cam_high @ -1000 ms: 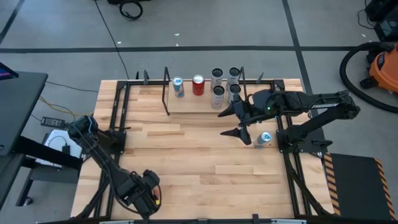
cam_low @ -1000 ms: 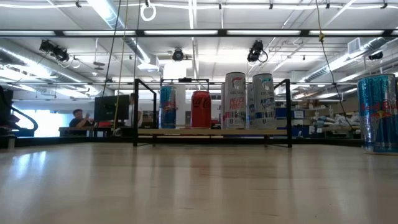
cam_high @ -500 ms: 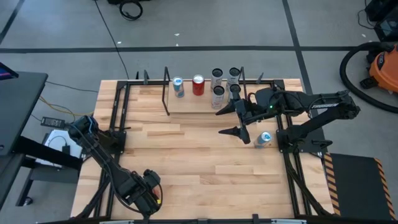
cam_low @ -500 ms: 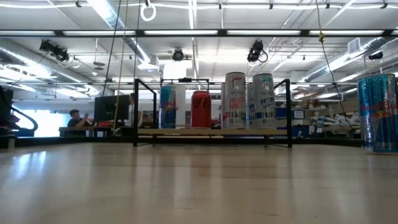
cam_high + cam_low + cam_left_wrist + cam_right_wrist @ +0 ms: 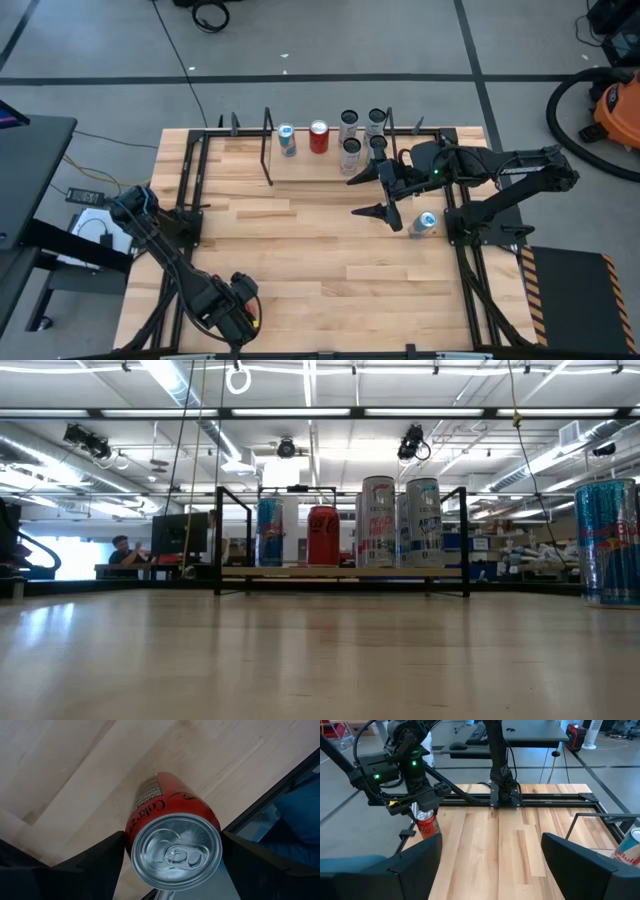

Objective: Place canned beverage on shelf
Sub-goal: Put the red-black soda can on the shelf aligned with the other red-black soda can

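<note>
My left gripper (image 5: 172,855) is clamped on a red cola can (image 5: 172,842), held at the table's near left corner with the fingers (image 5: 95,862) pressing either side. My right gripper (image 5: 372,195) hangs spread open, empty, just in front of the shelf (image 5: 310,165), a blue-silver can (image 5: 424,223) beside it.

A light wooden bench (image 5: 300,250) stands on a grey floor (image 5: 330,40) crossed by dark tape lines (image 5: 300,78). Past the bench's right edge sits an orange vacuum cleaner (image 5: 615,105) with a black hose, and a black-and-orange hazard-striped panel (image 5: 570,290) lies near its right front corner. A dark desk (image 5: 25,170) stands off the left edge. Level across the bench, long ceiling light strips (image 5: 300,412) run overhead, and a person (image 5: 125,548) sits far off at the left.
</note>
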You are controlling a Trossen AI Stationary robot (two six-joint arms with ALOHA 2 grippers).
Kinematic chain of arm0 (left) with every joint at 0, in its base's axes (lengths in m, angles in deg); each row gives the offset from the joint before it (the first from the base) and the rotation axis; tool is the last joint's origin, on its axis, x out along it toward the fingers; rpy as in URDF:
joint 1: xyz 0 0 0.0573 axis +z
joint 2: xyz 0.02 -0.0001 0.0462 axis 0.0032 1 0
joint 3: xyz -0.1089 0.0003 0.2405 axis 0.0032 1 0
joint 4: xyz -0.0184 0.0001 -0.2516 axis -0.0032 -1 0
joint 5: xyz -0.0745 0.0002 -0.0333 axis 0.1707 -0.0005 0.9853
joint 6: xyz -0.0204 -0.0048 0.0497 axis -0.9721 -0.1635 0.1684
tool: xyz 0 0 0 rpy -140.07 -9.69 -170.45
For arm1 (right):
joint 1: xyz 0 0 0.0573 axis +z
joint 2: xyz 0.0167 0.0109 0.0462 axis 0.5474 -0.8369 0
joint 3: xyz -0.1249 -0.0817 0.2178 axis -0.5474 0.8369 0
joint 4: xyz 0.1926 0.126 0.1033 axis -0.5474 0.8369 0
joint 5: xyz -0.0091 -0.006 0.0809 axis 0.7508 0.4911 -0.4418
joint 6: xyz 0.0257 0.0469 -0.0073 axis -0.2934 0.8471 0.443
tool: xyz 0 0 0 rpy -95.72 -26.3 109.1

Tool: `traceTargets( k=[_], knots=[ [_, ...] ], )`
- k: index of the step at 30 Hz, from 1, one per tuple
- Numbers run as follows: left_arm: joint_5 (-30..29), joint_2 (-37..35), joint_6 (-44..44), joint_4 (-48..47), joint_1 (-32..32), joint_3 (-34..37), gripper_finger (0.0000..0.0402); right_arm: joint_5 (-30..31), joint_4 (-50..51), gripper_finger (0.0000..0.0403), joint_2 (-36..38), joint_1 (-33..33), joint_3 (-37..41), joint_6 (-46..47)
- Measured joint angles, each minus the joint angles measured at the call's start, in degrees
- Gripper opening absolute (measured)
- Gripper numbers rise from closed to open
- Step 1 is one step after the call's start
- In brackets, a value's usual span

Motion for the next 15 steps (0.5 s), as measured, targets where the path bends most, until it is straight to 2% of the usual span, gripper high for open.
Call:
traceTargets(
  k=[15],
  knots=[
    [1.05,0.07,-0.6,0.01,-0.39,0.04,0.0316,0.0,0.01,0.035,0.0,0.0,0.0,0.01]
  ],
)
